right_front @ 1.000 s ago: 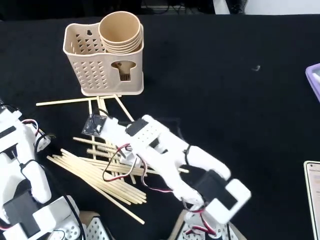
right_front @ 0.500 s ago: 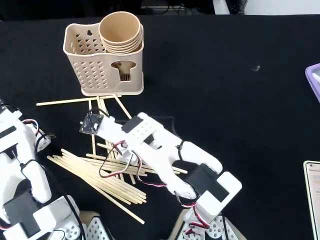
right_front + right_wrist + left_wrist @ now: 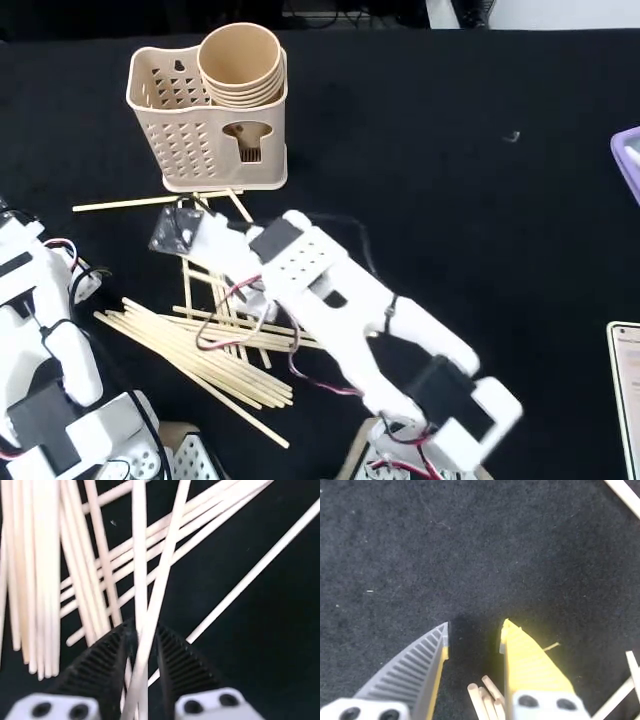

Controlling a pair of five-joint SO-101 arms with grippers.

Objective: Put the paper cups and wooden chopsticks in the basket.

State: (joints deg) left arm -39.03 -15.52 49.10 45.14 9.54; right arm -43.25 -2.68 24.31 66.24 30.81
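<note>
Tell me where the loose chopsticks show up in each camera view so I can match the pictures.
High view: chopsticks lie scattered on the black table in front of the basket.
Left wrist view: a few stick ends sit near the base of the open left end effector.
Right wrist view: chopsticks fan across the cloth, two gripped by the right end effector.
Shared landmark: the black table.

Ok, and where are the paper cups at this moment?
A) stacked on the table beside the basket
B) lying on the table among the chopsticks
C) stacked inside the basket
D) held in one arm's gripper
C: in the high view the paper cups sit nested in one stack inside the beige basket, with their rims rising above its wall.
</note>
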